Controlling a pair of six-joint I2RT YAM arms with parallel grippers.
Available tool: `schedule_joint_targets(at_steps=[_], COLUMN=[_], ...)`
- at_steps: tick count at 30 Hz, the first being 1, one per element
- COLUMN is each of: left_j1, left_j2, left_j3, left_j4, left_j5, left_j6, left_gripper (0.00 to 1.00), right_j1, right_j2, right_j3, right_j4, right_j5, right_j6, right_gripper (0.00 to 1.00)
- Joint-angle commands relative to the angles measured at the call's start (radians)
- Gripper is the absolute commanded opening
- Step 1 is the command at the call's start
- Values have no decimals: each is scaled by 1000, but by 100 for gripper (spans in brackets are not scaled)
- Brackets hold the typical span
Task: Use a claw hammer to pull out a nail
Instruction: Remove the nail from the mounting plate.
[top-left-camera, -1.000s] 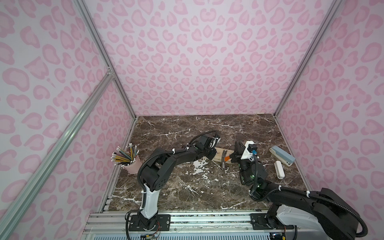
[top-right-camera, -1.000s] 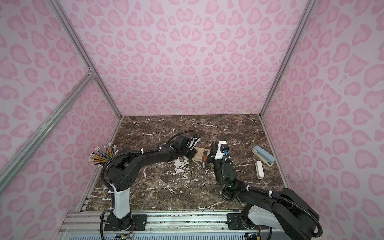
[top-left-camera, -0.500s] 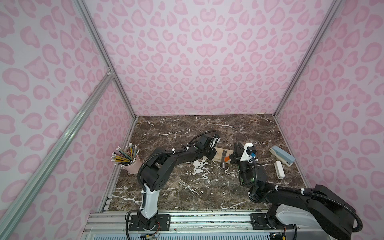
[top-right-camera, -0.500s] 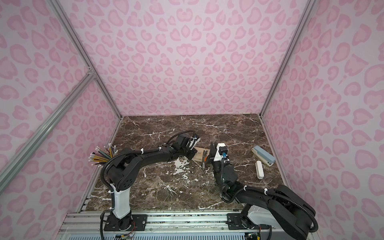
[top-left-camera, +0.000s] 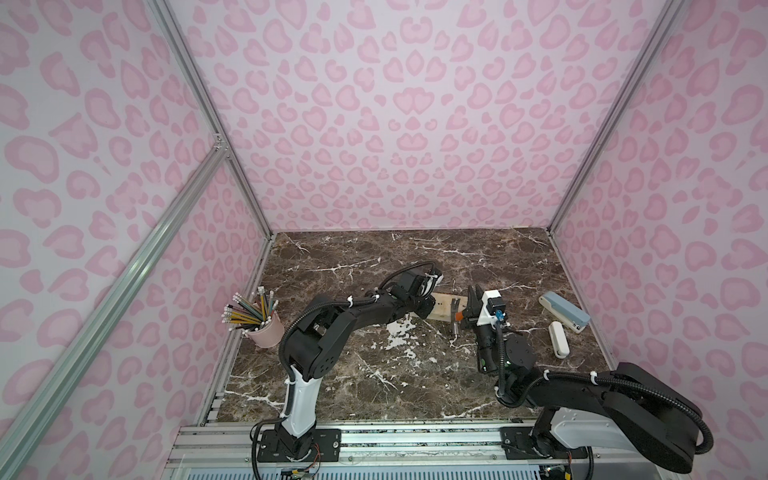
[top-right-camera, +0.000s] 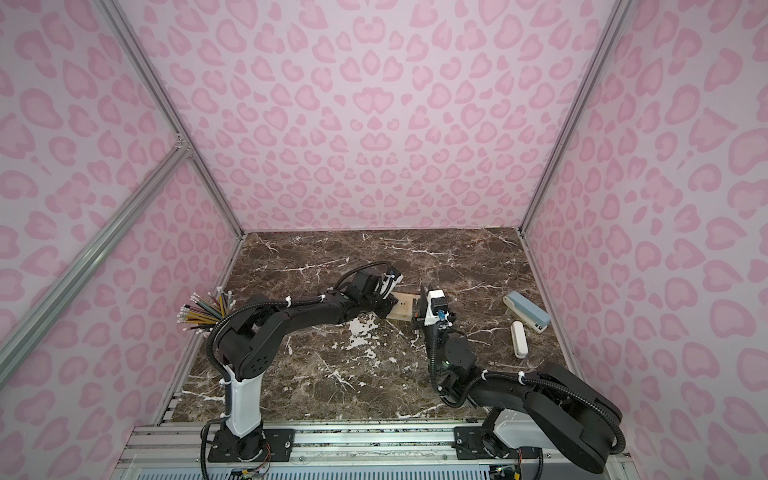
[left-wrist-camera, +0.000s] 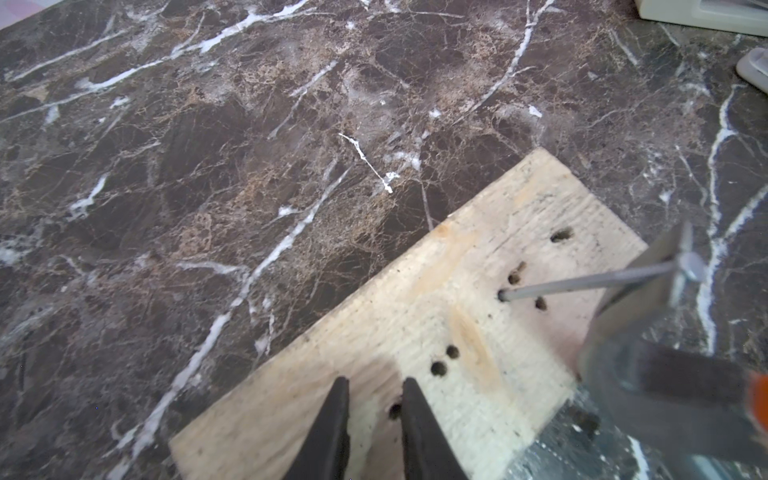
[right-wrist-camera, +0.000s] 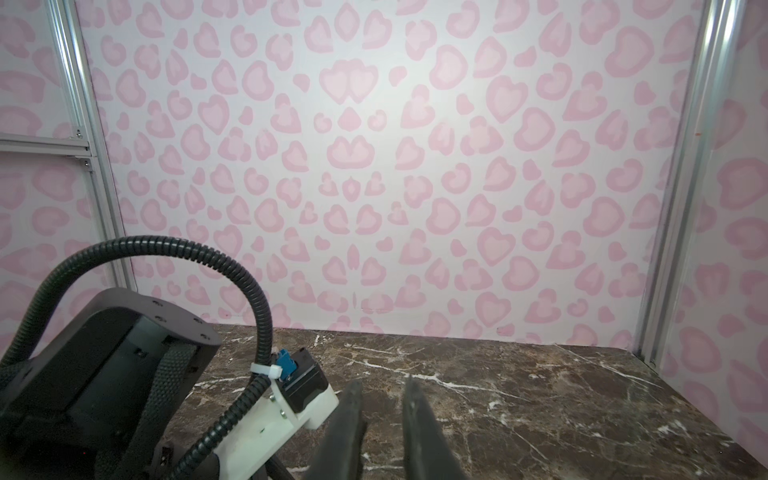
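Observation:
A pale wooden block (top-left-camera: 444, 306) (left-wrist-camera: 415, 332) with several holes lies mid-table. My left gripper (left-wrist-camera: 375, 380) (top-left-camera: 429, 309) rests its fingertips on the block's top; the jaws stand slightly apart with nothing between them. A thin nail (left-wrist-camera: 590, 280) rises at a slant from one hole. The claw hammer (left-wrist-camera: 648, 332) (top-left-camera: 456, 320) has its claw hooked under the nail's head. My right gripper (top-left-camera: 473, 297) (right-wrist-camera: 382, 382) points about level toward the back wall beside the orange collar, shut on the hammer's shaft. The shaft is hidden in the right wrist view.
A pink cup of pencils (top-left-camera: 266, 328) stands by the left wall. A blue-grey stapler (top-left-camera: 564, 311) and a small white case (top-left-camera: 557, 338) lie near the right wall. Pink walls close in three sides of the marble table (top-left-camera: 374, 374).
My right gripper has tipped a little to the left, toward the block, with the hammer in it. The left arm has stayed still on the block.

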Motion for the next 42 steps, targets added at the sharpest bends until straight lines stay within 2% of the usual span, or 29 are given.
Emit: schedule_joint_targets(at_steps=[1, 10, 20, 23, 26, 28, 33, 38, 42], left_j1=[0, 0, -1, -1, -1, -1, -1, -2, -4], left_j2=[68, 64, 59, 36, -22, -75, -203, -304, -388], left_j3=[-46, -51, -29, -18, -7, 5, 39, 48, -1], left_j4=[-527, -524, -518, -504, -469, -433, -330, -243, -175], left_j5=[-33, -42, -47, -49, -41, -24, 19, 87, 141], left_j6=[-26, -30, -41, -49, -61, -65, -63, -54, -51], left_gripper=[26, 26, 26, 26, 26, 27, 29, 30, 31], right_j1=[5, 31, 38, 38, 30, 11, -64, -89, -102], right_j2=[5, -14, -218, -317, -447, -531, -650, -661, -637], right_j3=[0, 14, 17, 45, 111, 174, 320, 443, 525], right_j4=[43, 86, -26, -201, -476, -710, -1125, -1350, -1441], right_j5=[57, 59, 52, 38, 21, -17, -131, -193, -243], right_j6=[-118, -161, -162, -87, 41, 144, 357, 459, 526], right_gripper=[0, 0, 0, 0, 0, 0, 0, 0, 0])
